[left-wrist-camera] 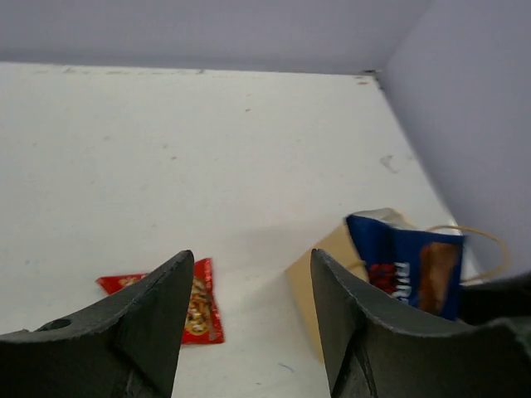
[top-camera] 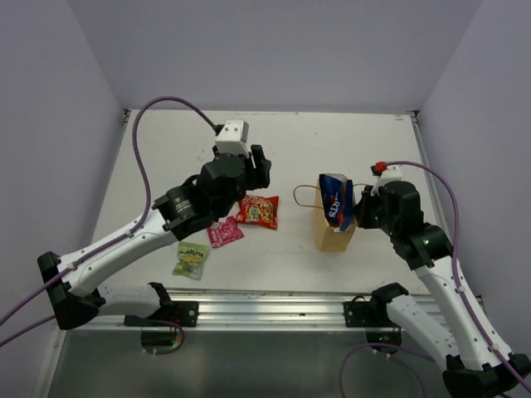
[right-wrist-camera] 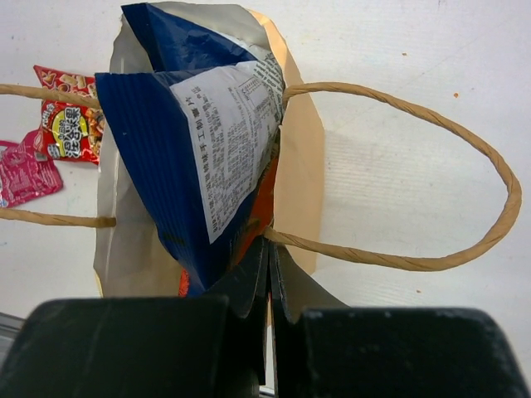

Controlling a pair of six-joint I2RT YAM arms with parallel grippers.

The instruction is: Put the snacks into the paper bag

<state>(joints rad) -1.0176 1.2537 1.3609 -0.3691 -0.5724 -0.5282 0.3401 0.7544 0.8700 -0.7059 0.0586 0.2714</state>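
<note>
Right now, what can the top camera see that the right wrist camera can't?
Only the top view shows the green packet and the left gripper. Only the right wrist view shows the small print on the blue bag. Both show the paper bag, the blue bag, the red packet and the pink packet.

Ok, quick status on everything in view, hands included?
Tan kraft-paper bag: upright, mouth open.
Blue foil crisp bag: standing in it, top sticking out.
Red foil packet: flat on table, unbagged.
Small pink packet: same.
Small green packet: same.
Left hand: open, empty.
Right hand: shut on the paper bag's rim.
</note>
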